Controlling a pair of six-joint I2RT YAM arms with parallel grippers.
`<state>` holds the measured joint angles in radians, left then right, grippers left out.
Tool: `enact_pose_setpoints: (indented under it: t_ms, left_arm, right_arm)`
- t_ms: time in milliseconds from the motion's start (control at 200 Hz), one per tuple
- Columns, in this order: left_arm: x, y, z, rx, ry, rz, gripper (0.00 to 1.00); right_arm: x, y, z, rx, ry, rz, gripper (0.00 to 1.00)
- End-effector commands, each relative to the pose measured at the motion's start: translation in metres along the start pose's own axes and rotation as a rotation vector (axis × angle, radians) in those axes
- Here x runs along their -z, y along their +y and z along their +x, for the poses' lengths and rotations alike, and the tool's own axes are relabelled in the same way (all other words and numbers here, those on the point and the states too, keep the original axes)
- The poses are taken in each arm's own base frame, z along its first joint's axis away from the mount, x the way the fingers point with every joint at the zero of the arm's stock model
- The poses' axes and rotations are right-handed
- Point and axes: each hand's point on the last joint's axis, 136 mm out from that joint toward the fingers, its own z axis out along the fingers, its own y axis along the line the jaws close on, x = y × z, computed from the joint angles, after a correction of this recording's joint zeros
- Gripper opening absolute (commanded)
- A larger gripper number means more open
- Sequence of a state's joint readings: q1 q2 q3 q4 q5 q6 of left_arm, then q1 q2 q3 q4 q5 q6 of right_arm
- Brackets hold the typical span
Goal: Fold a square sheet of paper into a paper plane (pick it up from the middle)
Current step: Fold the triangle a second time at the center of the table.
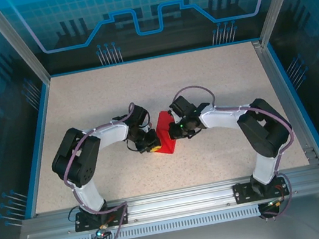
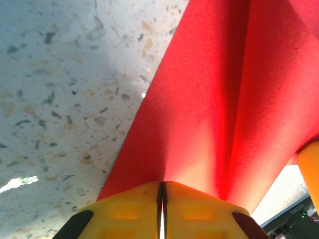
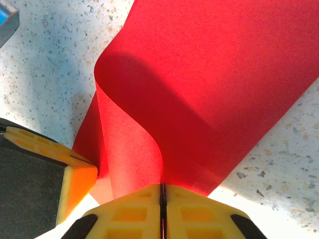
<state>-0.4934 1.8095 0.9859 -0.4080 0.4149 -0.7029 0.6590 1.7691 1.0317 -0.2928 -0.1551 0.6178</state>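
The square sheet of paper [image 1: 165,134] is bright red and stands bent upward in the middle of the table, between the two arms. My left gripper [image 1: 151,145] is nearly shut at its near left edge; in the left wrist view the yellow fingertips [image 2: 134,206] rest on the paper [image 2: 209,109] left of where it folds into a ridge. My right gripper [image 1: 174,132] is shut on the sheet's opposite edge; in the right wrist view the paper [image 3: 209,89] curls up and over from the closed gripper [image 3: 162,188]. The left gripper's yellow finger [image 3: 75,174] shows at the lower left there.
The speckled tabletop [image 1: 214,79] lies open on all sides, bounded by a blue rim and metal frame posts [image 1: 13,43]. An aluminium rail [image 1: 174,200] runs along the near edge by the arm bases.
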Motion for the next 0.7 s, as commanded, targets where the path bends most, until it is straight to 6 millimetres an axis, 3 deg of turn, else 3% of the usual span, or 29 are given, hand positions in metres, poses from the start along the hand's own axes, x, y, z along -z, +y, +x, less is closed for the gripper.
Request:
enact_pose_setpoints:
  t_ms: [0, 695]
  left_arm:
    - [0.0002, 0.0048, 0.0002, 0.0, 0.019, -0.021, 0.13]
    - [-0.0033, 0.0074, 0.0022, 0.0, 0.026, -0.032, 0.12]
  right_arm:
    - [-0.0049, -0.0066, 0.0063, 0.019, 0.039, 0.07, 0.1]
    - [-0.0068, -0.011, 0.0033, 0.035, 0.032, 0.148, 0.1]
